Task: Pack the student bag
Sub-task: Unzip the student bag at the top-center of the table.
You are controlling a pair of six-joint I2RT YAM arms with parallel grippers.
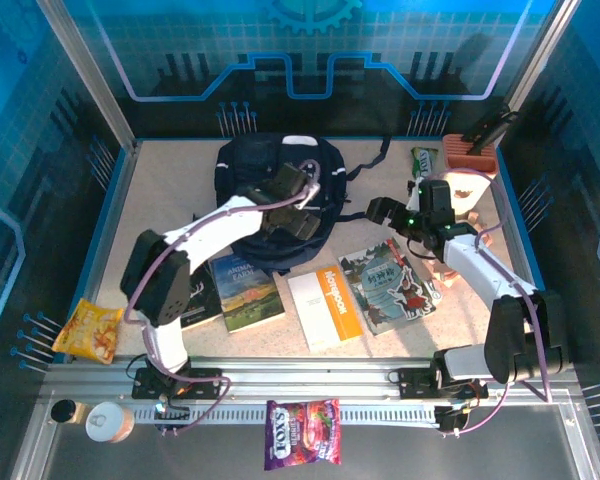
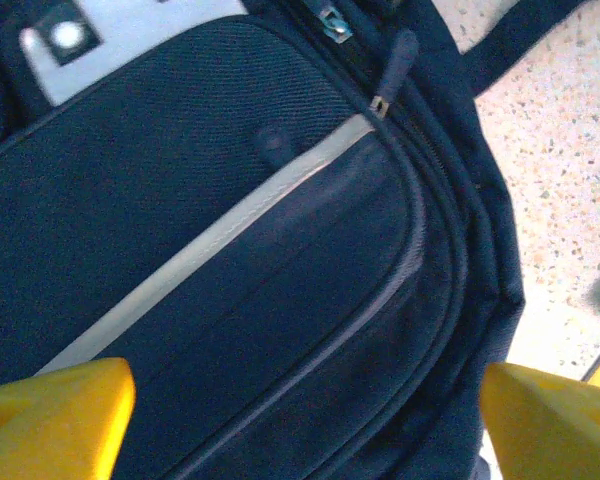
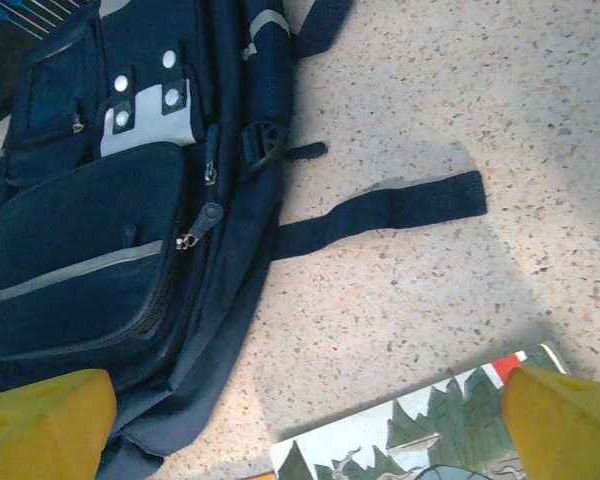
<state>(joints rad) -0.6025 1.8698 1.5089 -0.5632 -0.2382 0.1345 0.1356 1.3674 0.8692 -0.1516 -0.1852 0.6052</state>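
- Bag first: the student bag [image 1: 280, 190] lies flat at the top middle of the overhead view. Its front pocket faces up, so the zips can be reached from above.
- The left gripper [image 2: 305, 425] hangs right over that front pocket. Its 2 yellow fingers [image 2: 50, 410] are spread wide at the bottom corners of the left wrist view, and nothing is pinched between them.
- A zip pull [image 2: 398, 55] sits at the upper middle of that view. The zips look shut, so I think opening one comes first.
- The right gripper [image 3: 305, 425] hovers over the bare table [image 3: 460, 100] just beside the bag. Its fingers [image 3: 560, 420] are spread wide too and hold nothing.
- A picture book [image 3: 410, 430] pokes in at the bottom of the right wrist view. It is likely the nearest thing to pack.
- A green book [image 1: 245, 290] and a white and orange notebook [image 1: 325, 305] lie in the lower middle of the overhead view, close to the bag and easy to grab.
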